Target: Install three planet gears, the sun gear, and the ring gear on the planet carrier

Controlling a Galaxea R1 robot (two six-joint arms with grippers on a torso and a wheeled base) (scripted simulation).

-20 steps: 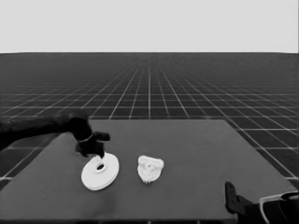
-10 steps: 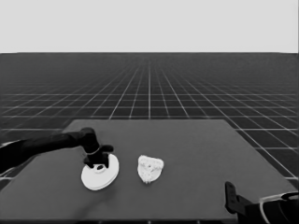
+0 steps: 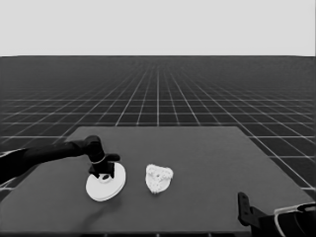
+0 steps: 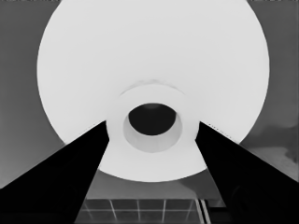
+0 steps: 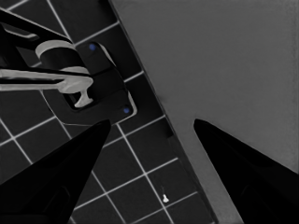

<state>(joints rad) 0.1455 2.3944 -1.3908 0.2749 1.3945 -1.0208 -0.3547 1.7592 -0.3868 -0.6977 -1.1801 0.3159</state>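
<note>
The larger round part (image 3: 105, 183), a white disc with a raised hub, lies on the table's left half. My left gripper (image 3: 102, 170) is down on it. In the left wrist view the disc (image 4: 154, 60) fills the picture and the left gripper (image 4: 153, 122) is open, one finger on each side of the hub (image 4: 152, 144). To the right sits the smaller round part (image 3: 159, 178), with toothed gears (image 3: 158, 173) clustered on top that cover most of it. My right gripper (image 5: 152, 122) is open and parked past the table's near right corner (image 3: 244, 210).
The right wrist view shows the table's edge (image 5: 177, 126) over the floor grid, dark machinery with pale bands and blue lights (image 5: 84, 88), and a tiny white speck (image 5: 164, 198) on the floor. The table's right half (image 3: 222, 168) carries no parts.
My left gripper has come down and slightly right, from above the larger round part's far edge onto its hub. The disc, the gear cluster and the right arm have stayed put.
</note>
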